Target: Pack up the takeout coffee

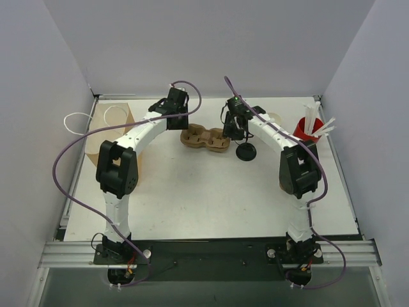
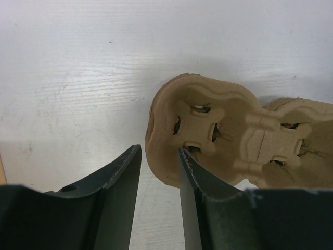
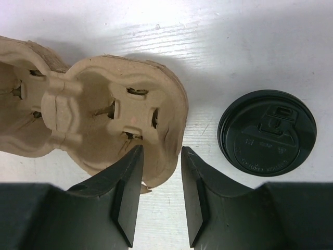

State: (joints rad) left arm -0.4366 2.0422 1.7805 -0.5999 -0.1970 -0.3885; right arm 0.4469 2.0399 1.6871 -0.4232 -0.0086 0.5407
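The brown pulp carrier [image 1: 206, 139] lies on the white table at the back middle. My left gripper [image 1: 179, 120] is open at its left end. One finger [image 2: 193, 179] is over the slot and the other outside the rim, so the carrier wall [image 2: 161, 156] sits in the gap. My right gripper [image 1: 234, 130] is open at the right end and straddles the rim [image 3: 166, 156] the same way. A small tan round cup [image 1: 275, 119], the takeout coffee as far as I can tell, is mostly hidden behind the right arm. A black lid [image 1: 246, 152] lies just right of the carrier, also in the right wrist view [image 3: 267, 133].
A red cup with white straws [image 1: 308, 130] stands at the back right. A brown paper bag with white handles [image 1: 114, 128] lies at the back left. Grey walls close in three sides of the table.
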